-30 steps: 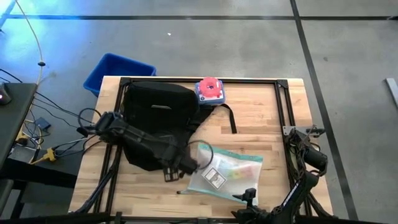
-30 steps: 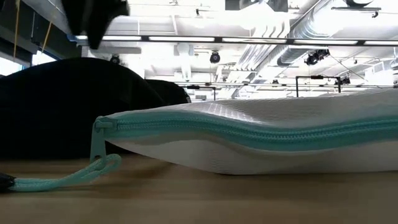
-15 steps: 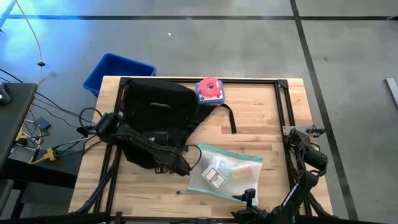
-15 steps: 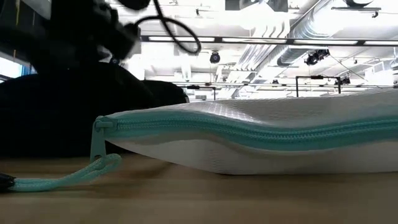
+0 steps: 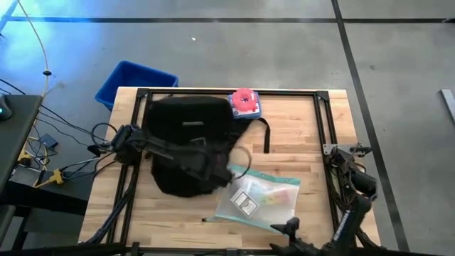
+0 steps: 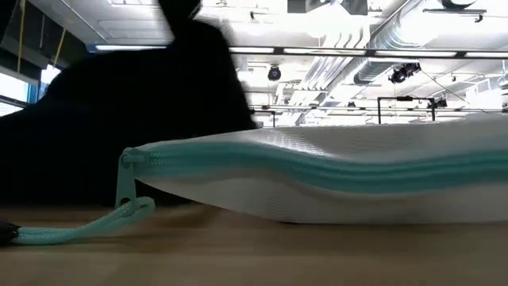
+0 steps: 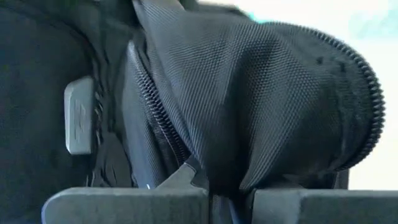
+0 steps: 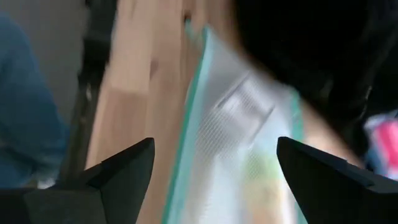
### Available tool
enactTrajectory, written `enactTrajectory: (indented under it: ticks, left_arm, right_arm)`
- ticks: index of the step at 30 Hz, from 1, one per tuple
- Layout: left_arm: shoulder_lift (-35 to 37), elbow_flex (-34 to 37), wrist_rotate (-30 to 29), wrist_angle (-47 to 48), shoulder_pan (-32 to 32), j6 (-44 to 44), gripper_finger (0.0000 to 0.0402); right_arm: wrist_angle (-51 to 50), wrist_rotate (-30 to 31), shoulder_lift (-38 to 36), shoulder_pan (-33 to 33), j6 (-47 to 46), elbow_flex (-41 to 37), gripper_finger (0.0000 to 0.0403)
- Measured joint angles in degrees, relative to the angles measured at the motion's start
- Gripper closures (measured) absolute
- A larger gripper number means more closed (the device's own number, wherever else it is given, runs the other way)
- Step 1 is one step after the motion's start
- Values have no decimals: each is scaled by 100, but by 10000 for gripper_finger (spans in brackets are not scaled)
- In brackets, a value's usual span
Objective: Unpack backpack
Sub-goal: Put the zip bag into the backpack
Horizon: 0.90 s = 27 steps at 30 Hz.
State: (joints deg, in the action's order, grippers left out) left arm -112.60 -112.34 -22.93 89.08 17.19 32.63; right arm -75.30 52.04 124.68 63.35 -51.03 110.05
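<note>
Left pincer (image 5: 213, 171) clenched on the backpack's (image 5: 186, 135) zippered edge — likely to lift it open; right pincer (image 5: 290, 227) open, rising.

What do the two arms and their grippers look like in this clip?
Both arms are dark, nearly black, built of jointed segments with black cables looping alongside. The left gripper shows flat, matte grey-black fingers with squared edges. The right gripper has two wedge-shaped black fingers tapering to points. No markings are legible on either.
</note>
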Motion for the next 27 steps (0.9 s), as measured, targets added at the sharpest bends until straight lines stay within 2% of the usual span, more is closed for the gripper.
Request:
enactTrajectory:
  ticks: [5,8,11,13,15,21,23,27]
  left_arm:
    - [-2,-1539,350,-329,-403,121,400]
    - [-2,-2209,448,-190,-609,194,400]
    - [188,-2149,496,-149,-750,272,401]
    - [214,-2145,480,101,-791,290,401]
    - [216,-2145,438,84,-789,260,401]
    - [149,-2111,484,86,-573,56,401]
    - [149,-2005,469,93,-501,24,401]
    - [149,-1858,454,96,-334,-72,401]
  right_arm:
    - [-216,749,-11,232,-112,274,80]
    - [-229,539,-11,179,-655,46,80]
    - [-87,361,-11,-22,-877,-243,80]
    - [-136,-97,-11,-266,-886,-295,80]
    - [-212,-872,-11,-569,-706,-306,80]
    - [-479,-3288,-14,-1387,798,-311,80]
    - [-829,-3799,-39,-1477,974,-311,80]
    - [-1198,-4259,-135,-1417,875,-311,80]
